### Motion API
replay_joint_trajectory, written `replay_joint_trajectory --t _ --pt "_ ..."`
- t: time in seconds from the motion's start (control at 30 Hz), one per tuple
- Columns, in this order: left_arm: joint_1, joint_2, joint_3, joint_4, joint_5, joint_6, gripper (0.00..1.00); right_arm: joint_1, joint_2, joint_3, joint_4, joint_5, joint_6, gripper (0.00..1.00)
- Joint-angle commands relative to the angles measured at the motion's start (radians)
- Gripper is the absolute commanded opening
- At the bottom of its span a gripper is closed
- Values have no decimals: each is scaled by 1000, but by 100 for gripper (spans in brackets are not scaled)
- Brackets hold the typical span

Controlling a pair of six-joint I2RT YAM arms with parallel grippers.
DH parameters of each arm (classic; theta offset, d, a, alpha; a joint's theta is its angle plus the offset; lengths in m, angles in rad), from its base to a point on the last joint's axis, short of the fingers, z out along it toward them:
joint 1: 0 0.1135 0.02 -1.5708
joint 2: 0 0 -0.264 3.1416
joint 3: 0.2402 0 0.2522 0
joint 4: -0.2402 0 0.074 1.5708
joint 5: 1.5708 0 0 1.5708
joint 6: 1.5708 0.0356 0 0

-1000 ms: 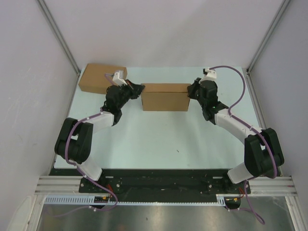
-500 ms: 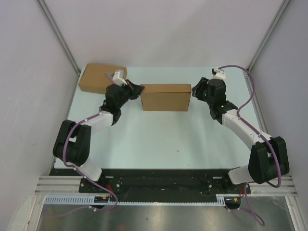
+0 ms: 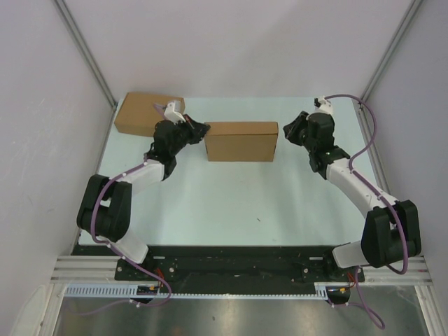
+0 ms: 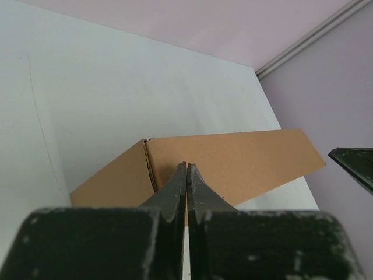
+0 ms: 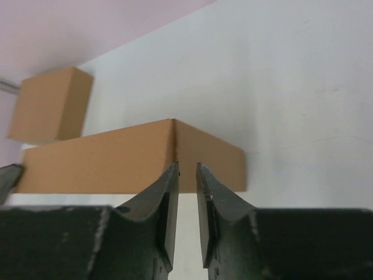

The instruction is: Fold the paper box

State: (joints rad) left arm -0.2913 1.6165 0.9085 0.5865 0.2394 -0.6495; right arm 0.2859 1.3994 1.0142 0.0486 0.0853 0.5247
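Running left-right, paper box [image 3: 240, 142] lies between clenched left tool [image 3: 205, 129] and parted right tool [image 3: 286, 130].

The left arm [image 3: 143, 175] bends from lower left toward the upper middle, and the left gripper [image 4: 186, 169] has its fingers pressed together. The right arm [image 3: 350, 183] mirrors it from lower right; the right gripper [image 5: 187, 169] keeps a narrow gap.
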Motion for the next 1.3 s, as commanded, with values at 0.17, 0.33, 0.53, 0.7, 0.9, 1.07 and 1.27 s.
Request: replay_joint_trajectory --t 0.17,0.33,0.53,0.7,0.9,1.07,1.27 --pt "6 14 -3 -163 1 42 1 -91 116 40 324 -468 254 10" --pt "6 13 -8 -162 5 45 1 -110 200 40 376 -573 305 6" --pt "6 17 -2 -162 9 45 1 -106 217 24 382 -585 296 6" --pt "6 19 3 -159 9 40 1 -103 219 21 304 -564 255 5" --pt "6 20 7 -154 11 31 1 -114 231 -37 293 -544 235 4" --pt "6 19 7 -155 11 31 1 -129 263 -69 304 -536 228 3" --pt "6 26 9 -154 11 31 1 -148 300 -117 303 -516 199 3"
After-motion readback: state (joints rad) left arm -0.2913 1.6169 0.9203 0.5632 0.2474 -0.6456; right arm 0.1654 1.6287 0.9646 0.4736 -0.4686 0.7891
